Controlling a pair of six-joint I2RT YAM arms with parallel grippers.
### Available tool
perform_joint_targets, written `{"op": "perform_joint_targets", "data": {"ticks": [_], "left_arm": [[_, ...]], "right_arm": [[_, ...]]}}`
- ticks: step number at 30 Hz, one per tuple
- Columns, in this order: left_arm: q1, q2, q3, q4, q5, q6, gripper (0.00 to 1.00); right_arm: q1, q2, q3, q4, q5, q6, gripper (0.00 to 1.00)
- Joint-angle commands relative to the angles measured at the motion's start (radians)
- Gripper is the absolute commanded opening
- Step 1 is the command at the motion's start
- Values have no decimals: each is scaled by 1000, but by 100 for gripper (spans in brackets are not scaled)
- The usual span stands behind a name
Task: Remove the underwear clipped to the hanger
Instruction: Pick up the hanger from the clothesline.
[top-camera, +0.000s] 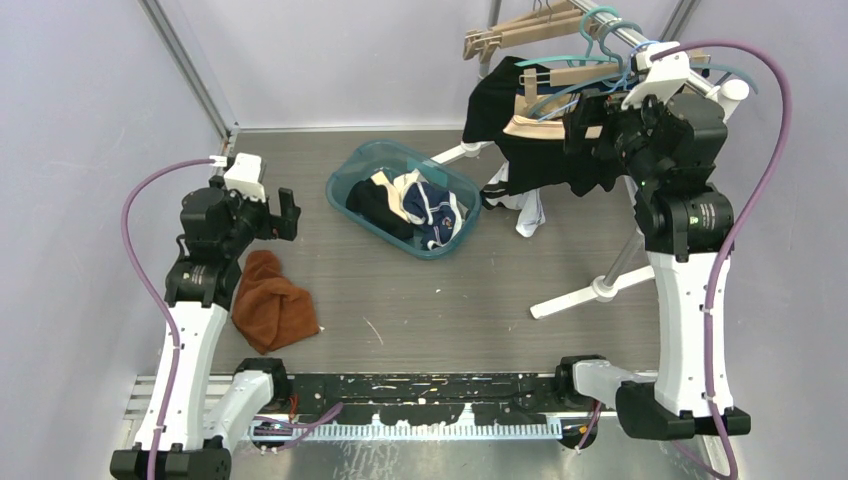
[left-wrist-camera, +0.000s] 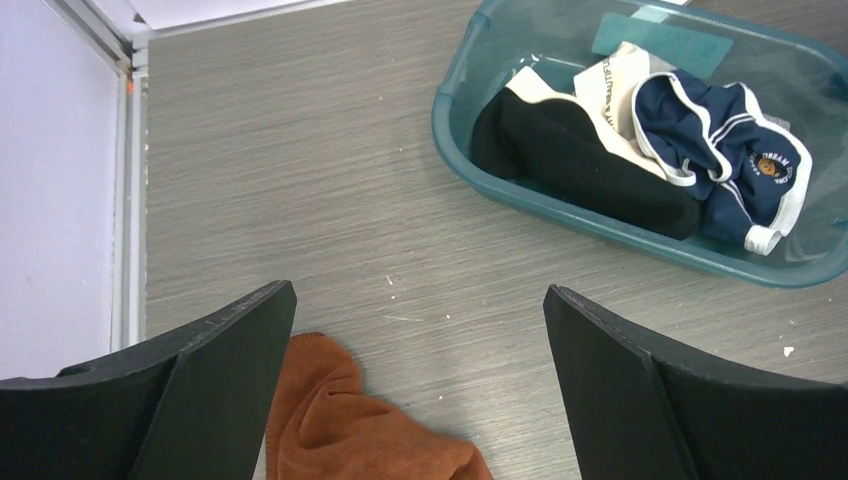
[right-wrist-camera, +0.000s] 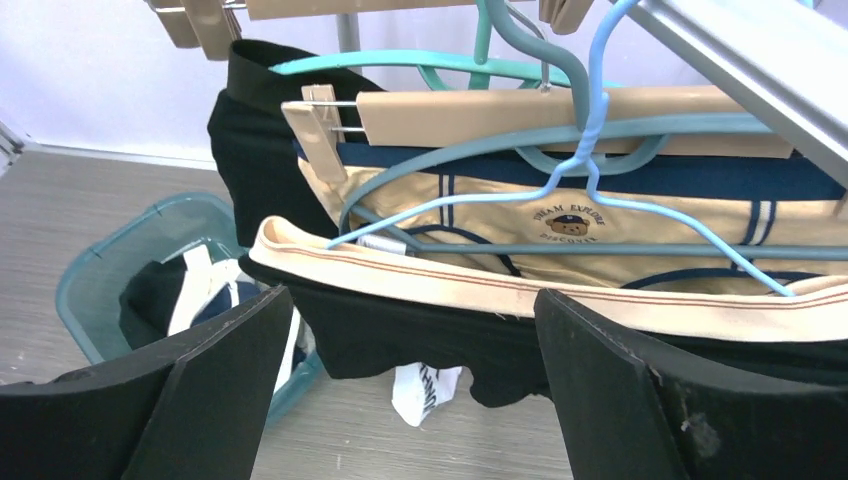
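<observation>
Rust-brown cloth (top-camera: 272, 300) crumpled on the counter (top-camera: 450, 300) at near left, untouched and no part of the job. Above it, left jaws spread to their widest and holding nothing, pointed nearly level, tipped slightly down, out over the counter toward the teal basket's side; parked, probably, to stay clear of the work.

Further out, mid-counter, that basket already loaded with a black garment (top-camera: 378, 205) and a navy-and-white pair (top-camera: 437, 205). Likely the drop spot, hence set within reach of both arms.

Far right, right jaws up at the drying rack (top-camera: 590, 290), also fully apart and empty, straddling a black piece with a cream waistband (right-wrist-camera: 400, 335) draped low in front. Just behind and above that, the cream underwear (right-wrist-camera: 560, 215) with navy trim and a small bear badge, top edge pinched under the wooden clip hanger (right-wrist-camera: 520, 110). Left clip (right-wrist-camera: 318, 125) visible, right clip hidden. Tangled across its front, a light-blue wire hanger (right-wrist-camera: 590, 150) and a teal hanger (right-wrist-camera: 400, 62), all hung off the metal rail (right-wrist-camera: 740, 60).

Judged: approach stage, nothing released yet. Next, reach past the draped piece, grip below the clip, pull down.
</observation>
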Motion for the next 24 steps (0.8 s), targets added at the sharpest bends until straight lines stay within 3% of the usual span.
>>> {"op": "perform_joint_targets", "data": {"ticks": [1, 9, 24], "left_arm": [[-3, 33, 32, 67, 24, 23, 98], [-4, 73, 54, 72, 65, -17, 98], [-3, 57, 14, 108, 100, -49, 98]], "right_arm": [[3, 29, 67, 81, -9, 104, 95], [5, 47, 59, 127, 0, 230, 81], [6, 57, -130, 320, 81, 332, 61]]}}
